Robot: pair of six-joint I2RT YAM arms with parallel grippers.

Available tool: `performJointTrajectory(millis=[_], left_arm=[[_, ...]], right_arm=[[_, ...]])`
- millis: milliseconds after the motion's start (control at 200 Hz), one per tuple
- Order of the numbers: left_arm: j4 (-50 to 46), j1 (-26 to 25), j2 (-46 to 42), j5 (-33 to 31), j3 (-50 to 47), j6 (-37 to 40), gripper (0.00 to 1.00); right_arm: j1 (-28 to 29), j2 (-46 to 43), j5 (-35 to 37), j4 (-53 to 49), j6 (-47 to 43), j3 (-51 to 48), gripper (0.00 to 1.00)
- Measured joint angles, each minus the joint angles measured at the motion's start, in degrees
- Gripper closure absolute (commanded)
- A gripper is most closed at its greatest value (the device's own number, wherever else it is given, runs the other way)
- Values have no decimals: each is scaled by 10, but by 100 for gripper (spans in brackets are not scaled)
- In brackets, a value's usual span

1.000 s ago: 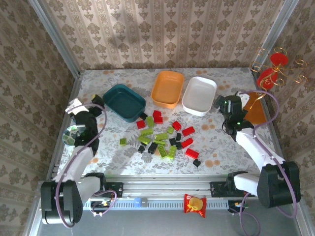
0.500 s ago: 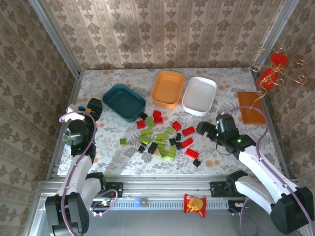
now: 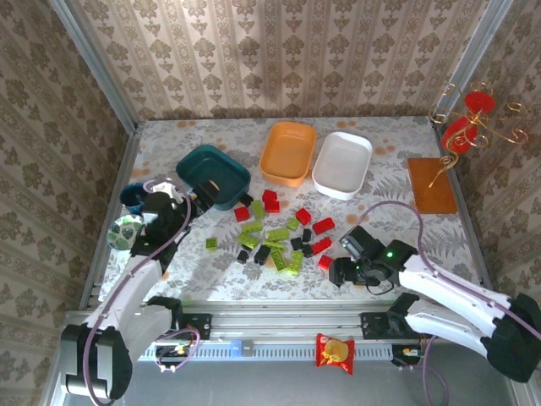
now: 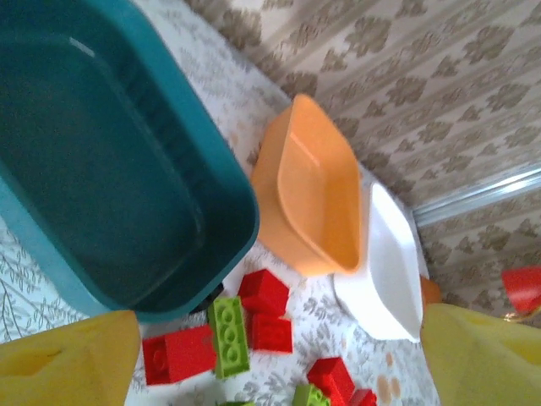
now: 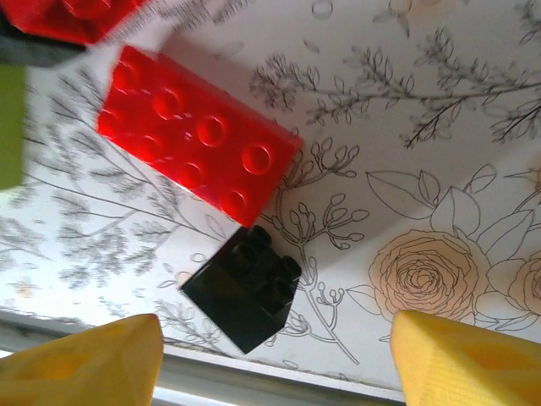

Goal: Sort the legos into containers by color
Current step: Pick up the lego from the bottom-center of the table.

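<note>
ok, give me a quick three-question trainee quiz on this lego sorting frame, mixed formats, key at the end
1. True or false: the teal tub, orange tub and white tub hold no bricks yet.
2. Which tub is nearest the left gripper? A teal tub, B orange tub, C white tub.
3. In the right wrist view, what colour is the small brick lying just ahead of the right gripper, next to the red brick?
Key: 1 true; 2 A; 3 black.
</note>
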Motion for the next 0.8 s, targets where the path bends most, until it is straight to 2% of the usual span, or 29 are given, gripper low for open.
performJointTrajectory(millis=[175,310,555,660,800], left_arm=[[-21,-7,45,31,6,7,17],[-31,-12,52,45,18,17,19],[-40,-12,52,57,21,28,18],[-46,-13,52,58,21,34,16],[-55,-19,47,58,21,43,13]], right_arm=[[34,97,21,22,-17,19,38],[49,134,33,42,-32,30,46],[65,163,36,51,-49,47,63],[66,163,32,50,-56,48,71],[66,134,16,49,-64,49,78]])
